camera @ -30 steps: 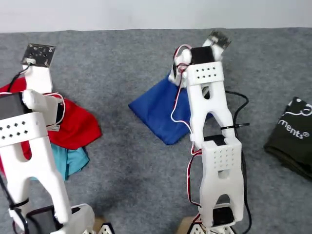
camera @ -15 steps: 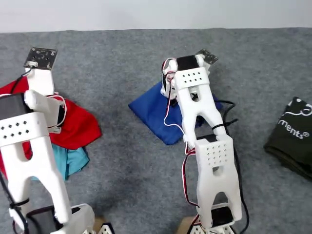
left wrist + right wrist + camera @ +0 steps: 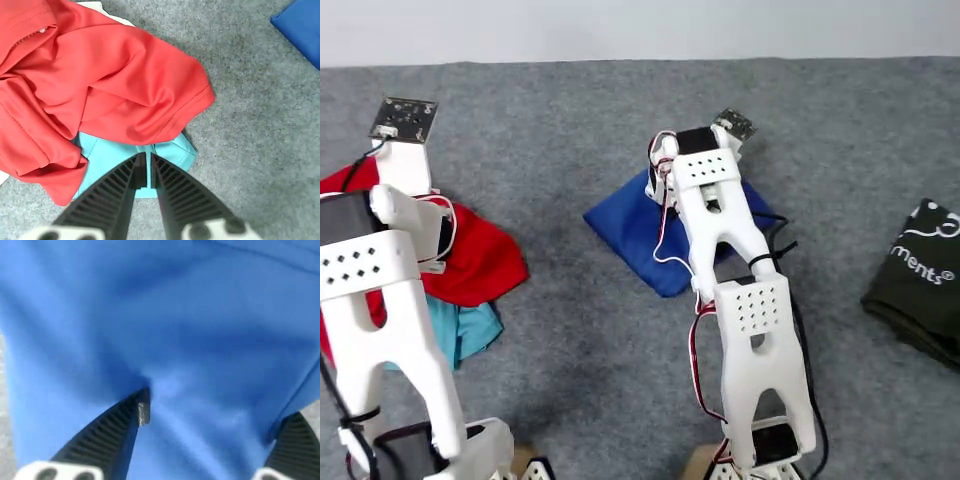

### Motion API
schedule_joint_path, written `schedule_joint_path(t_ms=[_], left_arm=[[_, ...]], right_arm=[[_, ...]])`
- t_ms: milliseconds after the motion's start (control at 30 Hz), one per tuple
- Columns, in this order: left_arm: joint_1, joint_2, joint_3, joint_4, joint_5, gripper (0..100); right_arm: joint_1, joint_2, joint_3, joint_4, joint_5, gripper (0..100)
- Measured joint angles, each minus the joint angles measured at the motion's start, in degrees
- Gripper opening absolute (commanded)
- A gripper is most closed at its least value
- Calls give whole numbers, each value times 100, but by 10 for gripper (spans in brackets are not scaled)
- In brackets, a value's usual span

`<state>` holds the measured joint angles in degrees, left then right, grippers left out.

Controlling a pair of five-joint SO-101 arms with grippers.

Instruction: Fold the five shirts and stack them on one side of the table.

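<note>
Right arm has swung in toward the desk's (image 3: 570, 130) middle and dropped lower within the last second. It now sits over the blue shirt (image 3: 625, 235). Right pincer (image 3: 218, 419) wide, one fingertip (image 3: 142, 412) dimpling the cloth, nothing gripped yet. Looks set up for a pinch to start a fold.

Left arm unmoved. Left pincer (image 3: 146, 167) narrow and empty above the teal shirt (image 3: 165, 152), which lies under the red shirt (image 3: 115, 80) by the left edge. Dark shirt (image 3: 920, 285) at the right edge.

Shirt heap (image 3: 480, 262) left, lone shirt (image 3: 625, 225) centre, third shirt (image 3: 920, 285) right.
</note>
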<state>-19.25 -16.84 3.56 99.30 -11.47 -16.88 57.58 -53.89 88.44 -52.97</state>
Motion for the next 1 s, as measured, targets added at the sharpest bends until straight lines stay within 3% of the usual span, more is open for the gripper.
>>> schedule_joint_path(t_ms=[233,500,800,1000], left_arm=[[0,0,0,0,0,22],[0,0,0,0,0,22],[0,0,0,0,0,22],[0,0,0,0,0,22]], right_arm=[[-9,352,-105,-123,0,370],[0,352,-114,-105,0,1],[176,334,-158,114,0,9],[501,264,-765,1037,193,9]])
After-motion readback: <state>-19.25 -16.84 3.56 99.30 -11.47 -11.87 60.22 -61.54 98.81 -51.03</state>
